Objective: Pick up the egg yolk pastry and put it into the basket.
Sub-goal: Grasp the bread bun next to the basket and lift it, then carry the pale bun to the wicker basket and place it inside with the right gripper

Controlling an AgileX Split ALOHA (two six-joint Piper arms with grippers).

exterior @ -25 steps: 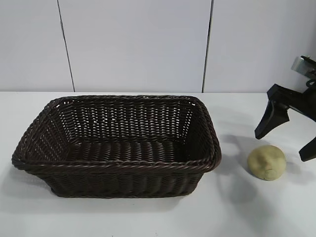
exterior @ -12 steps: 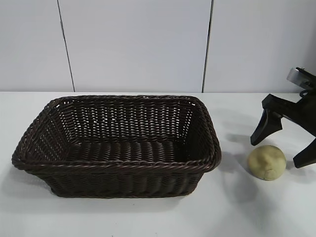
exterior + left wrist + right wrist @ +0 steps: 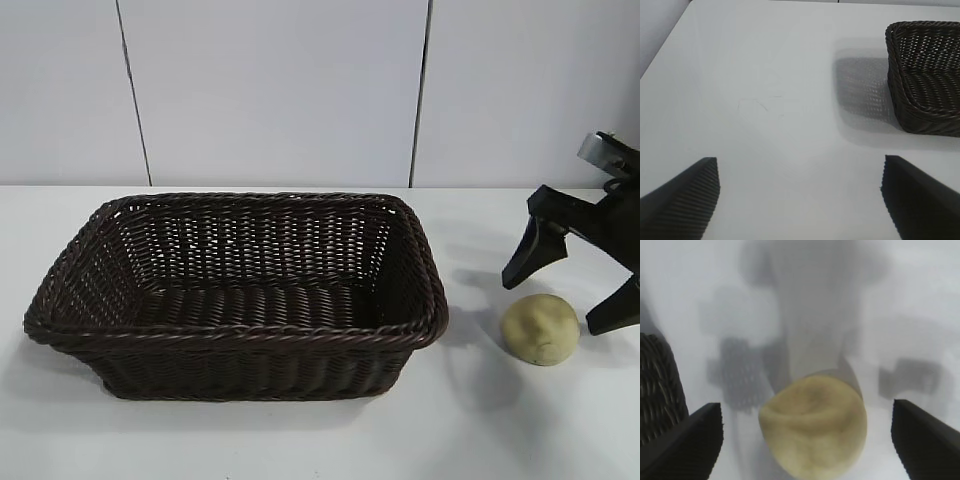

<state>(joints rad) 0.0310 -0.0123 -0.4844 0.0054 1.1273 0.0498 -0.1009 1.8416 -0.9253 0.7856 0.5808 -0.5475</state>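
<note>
The egg yolk pastry (image 3: 541, 329) is a pale yellow dented ball on the white table, right of the basket (image 3: 236, 341). My right gripper (image 3: 568, 302) is open and straddles the pastry from behind and above, one finger on each side, clear gaps to both. In the right wrist view the pastry (image 3: 813, 426) lies between the two dark fingertips (image 3: 695, 440), untouched. The basket's wicker wall (image 3: 655, 390) shows at that view's edge. My left gripper (image 3: 800, 200) is open over bare table, away from the basket's corner (image 3: 925, 75); it is out of the exterior view.
The dark brown woven basket holds nothing visible inside. A white panelled wall (image 3: 300, 90) stands behind the table. Bare tabletop lies between the basket's right side and the pastry, and in front of both.
My right gripper has come down and moved left, from behind and right of the pastry to straddling it. Pastry and basket have not moved.
</note>
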